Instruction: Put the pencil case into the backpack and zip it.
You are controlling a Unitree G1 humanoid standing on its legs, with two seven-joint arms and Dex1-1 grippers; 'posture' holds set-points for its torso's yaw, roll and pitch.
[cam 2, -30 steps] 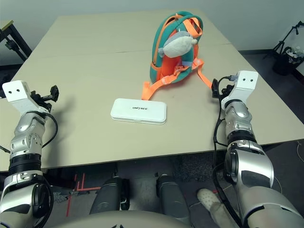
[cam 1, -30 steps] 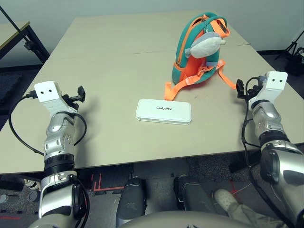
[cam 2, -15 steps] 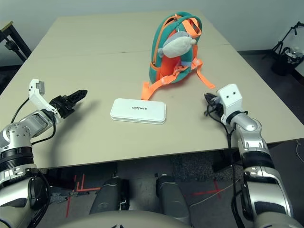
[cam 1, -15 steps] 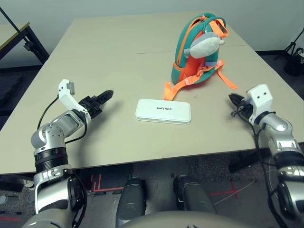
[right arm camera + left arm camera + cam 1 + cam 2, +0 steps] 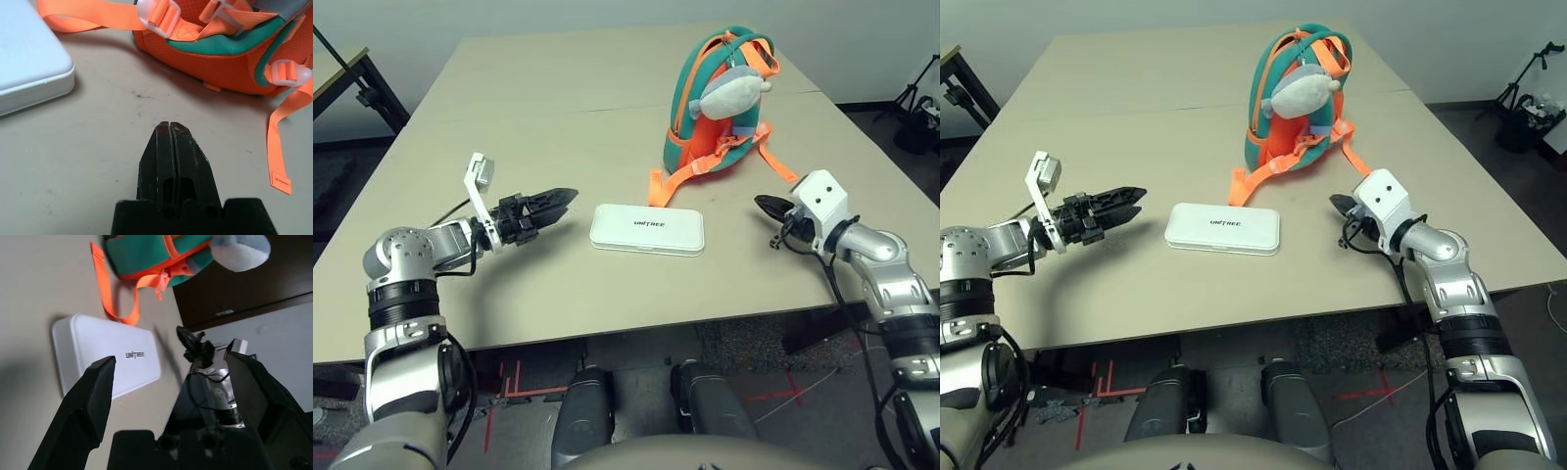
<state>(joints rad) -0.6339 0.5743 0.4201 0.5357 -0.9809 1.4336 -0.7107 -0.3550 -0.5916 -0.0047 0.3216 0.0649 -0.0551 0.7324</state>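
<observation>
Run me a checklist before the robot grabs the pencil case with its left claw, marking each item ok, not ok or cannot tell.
1. Left claw open: ok, fingers spread wide.
2. Left claw lined up around the pencil case: not ok, it's off to the left side, short of the case.
3. Pencil case lying flat on the table: ok.
4. Right claw open, should it need to help: not ok, fingers shut together with nothing between them.
5. Backpack unzipped wide enough for the case: cannot tell.
</observation>
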